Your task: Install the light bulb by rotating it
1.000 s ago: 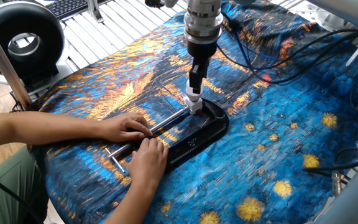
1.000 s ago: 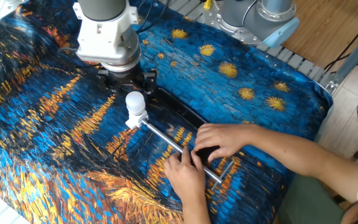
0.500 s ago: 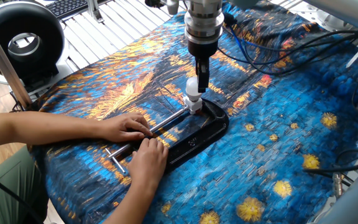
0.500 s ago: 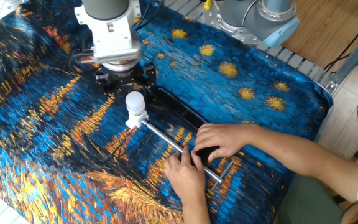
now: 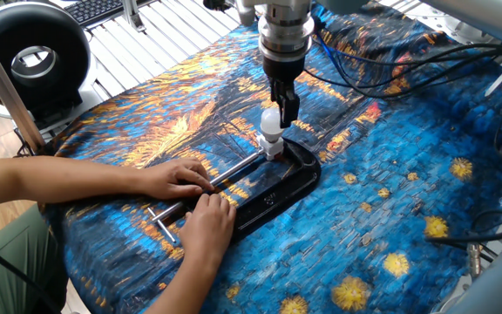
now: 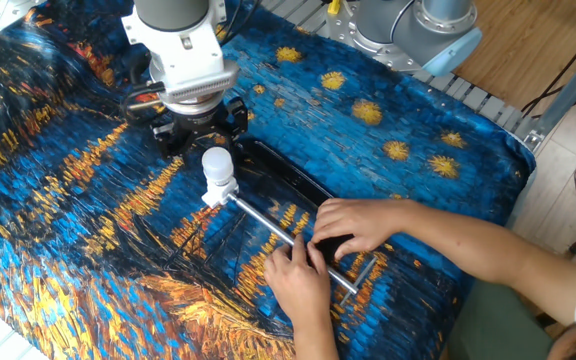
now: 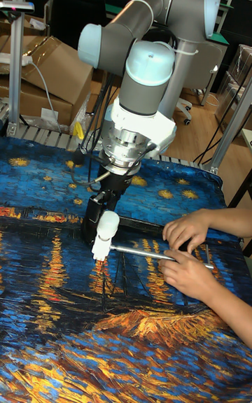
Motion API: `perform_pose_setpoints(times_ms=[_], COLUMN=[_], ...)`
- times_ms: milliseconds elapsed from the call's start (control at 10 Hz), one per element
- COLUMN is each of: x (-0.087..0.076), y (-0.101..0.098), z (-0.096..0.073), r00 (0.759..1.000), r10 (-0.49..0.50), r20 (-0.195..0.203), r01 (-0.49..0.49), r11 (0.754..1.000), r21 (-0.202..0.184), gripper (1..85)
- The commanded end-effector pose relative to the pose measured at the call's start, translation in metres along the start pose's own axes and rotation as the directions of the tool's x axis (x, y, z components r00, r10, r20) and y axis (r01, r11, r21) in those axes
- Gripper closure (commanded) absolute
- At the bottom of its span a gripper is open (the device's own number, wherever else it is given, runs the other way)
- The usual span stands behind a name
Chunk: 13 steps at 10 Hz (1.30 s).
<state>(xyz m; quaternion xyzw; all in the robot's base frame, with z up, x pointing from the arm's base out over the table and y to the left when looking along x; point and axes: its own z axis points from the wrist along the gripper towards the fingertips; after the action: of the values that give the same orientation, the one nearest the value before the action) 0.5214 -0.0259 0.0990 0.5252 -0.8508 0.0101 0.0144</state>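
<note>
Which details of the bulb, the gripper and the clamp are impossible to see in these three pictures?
- Whether the jaws touch the light bulb: the gripper overlaps it in one fixed view, sits behind it in the other, and is partly behind it in the tall view.
- The bulb's thread: hidden in the socket everywhere.
- The middle of the clamp bar: covered by the person's hands.
- The person's face: cut off by the edges.

Around the light bulb (image 6: 217,166) in the other fixed view, the gripper (image 6: 200,128) crowds 11 o'clock, the clamp (image 6: 286,178) and two hands (image 6: 318,250) block 4 o'clock, while bare cloth (image 6: 78,220) lies open toward 8 o'clock.
</note>
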Motion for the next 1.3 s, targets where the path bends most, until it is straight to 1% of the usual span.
perform_pose_setpoints(times_ms=[0,300,500,700,900,1200], x=[-0.002,-0.008,-0.012,-0.013,-0.013,-0.013], y=[-0.004,0.001,0.003,0.001,0.002,0.001], z=[-0.001,0.0,0.0,0.001,0.002,0.003], r00=[0.997,0.997,0.994,0.99,0.99,0.991], r10=[-0.077,-0.076,-0.099,-0.129,-0.131,-0.123], r20=[0.009,0.032,0.047,0.05,0.055,0.054], r01=[0.077,0.076,0.099,0.129,0.131,0.123], r11=[0.997,0.997,0.995,0.992,0.991,0.992], r21=[0.014,0.0,-0.005,0.001,0.001,0.003], gripper=[15.7,15.7,15.0,15.0,16.0,20.0])
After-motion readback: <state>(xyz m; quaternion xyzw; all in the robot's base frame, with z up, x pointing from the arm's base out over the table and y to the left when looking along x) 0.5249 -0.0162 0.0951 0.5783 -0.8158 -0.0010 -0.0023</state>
